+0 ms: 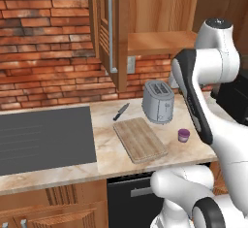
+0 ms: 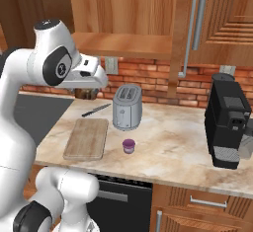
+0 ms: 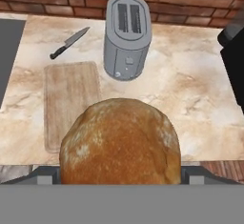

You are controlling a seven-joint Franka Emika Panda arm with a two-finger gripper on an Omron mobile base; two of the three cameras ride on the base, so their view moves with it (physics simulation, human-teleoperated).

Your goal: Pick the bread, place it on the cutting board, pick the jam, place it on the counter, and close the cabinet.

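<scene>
My gripper (image 2: 85, 91) is shut on the bread (image 3: 120, 144), a brown golden-crusted roll that hangs high above the counter (image 2: 173, 137). The bread (image 2: 89, 95) shows as a dark lump under the hand. In the hand view it hovers over the near edge of the counter (image 3: 190, 89), just right of the cutting board (image 3: 71, 101). The light-wood cutting board (image 1: 140, 138) (image 2: 87, 137) lies bare. The purple jam (image 1: 183, 135) (image 2: 129, 146) stands on the counter right of the board. The cabinet (image 1: 110, 30) has its door (image 2: 187, 33) swung open, and its shelf (image 1: 160, 42) is bare.
A silver toaster (image 1: 158, 101) (image 2: 127, 106) (image 3: 127, 35) stands behind the board. A black-handled knife (image 1: 121, 111) (image 3: 69, 43) lies to its left. A dark cooktop (image 1: 43, 137) lies at the left and a black coffee machine (image 2: 227, 122) stands at the right.
</scene>
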